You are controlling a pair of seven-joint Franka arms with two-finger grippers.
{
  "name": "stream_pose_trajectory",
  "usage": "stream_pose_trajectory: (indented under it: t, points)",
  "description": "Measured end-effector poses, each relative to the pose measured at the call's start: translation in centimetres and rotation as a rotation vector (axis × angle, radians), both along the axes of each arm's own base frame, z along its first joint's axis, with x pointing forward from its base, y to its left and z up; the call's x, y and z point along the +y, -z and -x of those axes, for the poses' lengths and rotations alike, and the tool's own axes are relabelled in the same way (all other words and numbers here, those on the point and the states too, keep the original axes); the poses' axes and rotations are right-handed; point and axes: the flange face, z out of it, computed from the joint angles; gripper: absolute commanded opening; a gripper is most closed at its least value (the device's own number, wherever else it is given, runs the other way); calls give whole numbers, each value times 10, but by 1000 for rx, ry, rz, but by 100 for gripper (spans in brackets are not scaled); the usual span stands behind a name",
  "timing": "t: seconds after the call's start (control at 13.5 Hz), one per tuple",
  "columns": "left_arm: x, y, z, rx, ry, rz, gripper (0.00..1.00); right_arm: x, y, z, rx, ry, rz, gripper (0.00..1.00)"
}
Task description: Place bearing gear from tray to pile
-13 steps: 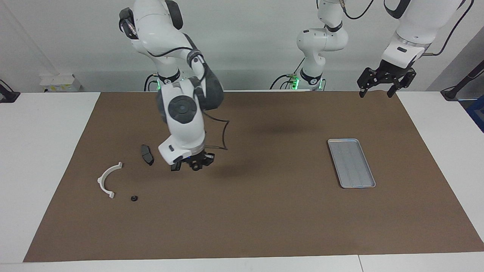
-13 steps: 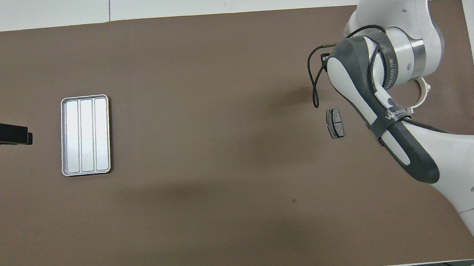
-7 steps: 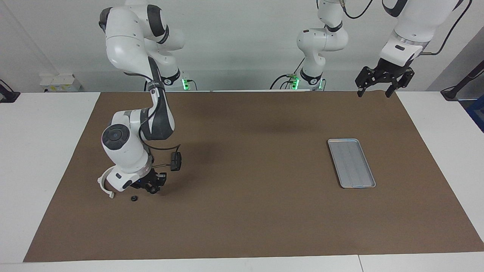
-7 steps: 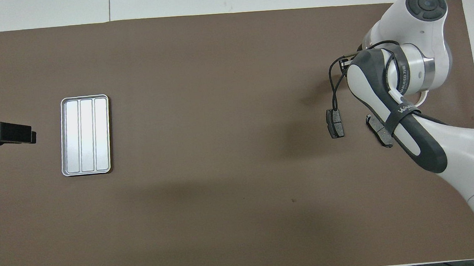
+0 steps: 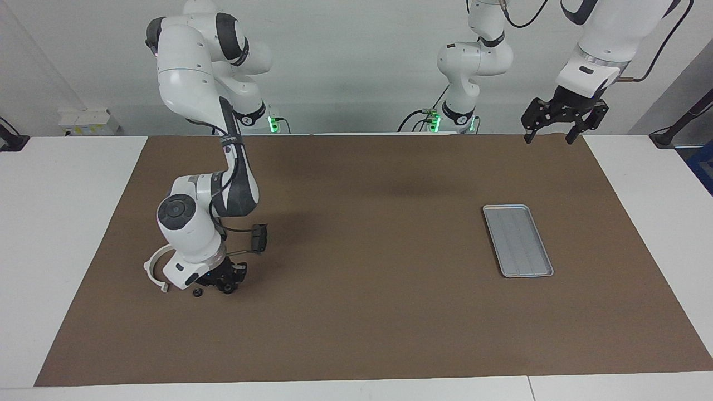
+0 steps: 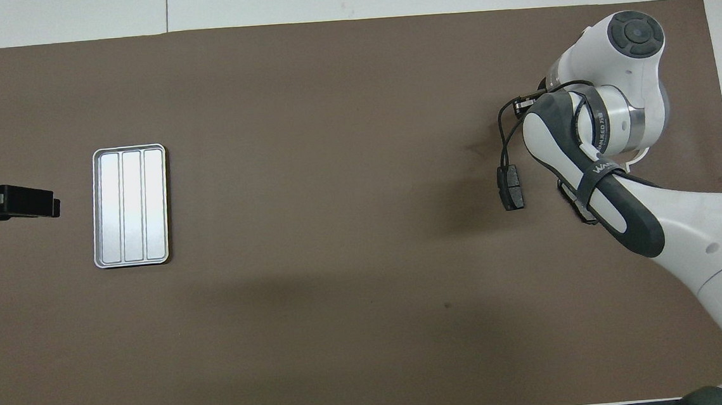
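Note:
The silver tray [image 5: 518, 240] lies empty toward the left arm's end of the table; it also shows in the overhead view [image 6: 129, 206]. The pile lies at the right arm's end: a white half-ring bracket [image 5: 151, 268], a dark brake pad [image 5: 259, 238] and a second pad [image 6: 572, 199] mostly under the arm. A small black bearing gear [image 5: 196, 292] lies on the mat beside the bracket. My right gripper [image 5: 225, 285] is low over the mat, just beside the gear. My left gripper [image 5: 549, 136] hangs open and empty, high over the mat's edge near its base.
A brown mat [image 5: 362, 312] covers the table. The right arm's elbow and a loose black cable [image 6: 504, 135] hang over the pile. The left gripper's tip [image 6: 50, 208] shows beside the tray.
My right arm shifted a little sideways over the pile and came down beside the gear. The gear, bracket and tray did not move. The left gripper barely moved.

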Motion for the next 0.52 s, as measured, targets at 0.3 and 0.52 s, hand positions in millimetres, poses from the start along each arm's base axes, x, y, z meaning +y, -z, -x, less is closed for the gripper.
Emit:
stream_pose_trajectory:
  t: [0.3,0.52]
  points:
    - [1,0,0,0,-2,0,100,3,-5,0,-7,-4,-2,100]
    - [1,0,0,0,-2,0,100,3,-16,-1,-22,-4,-2,100]
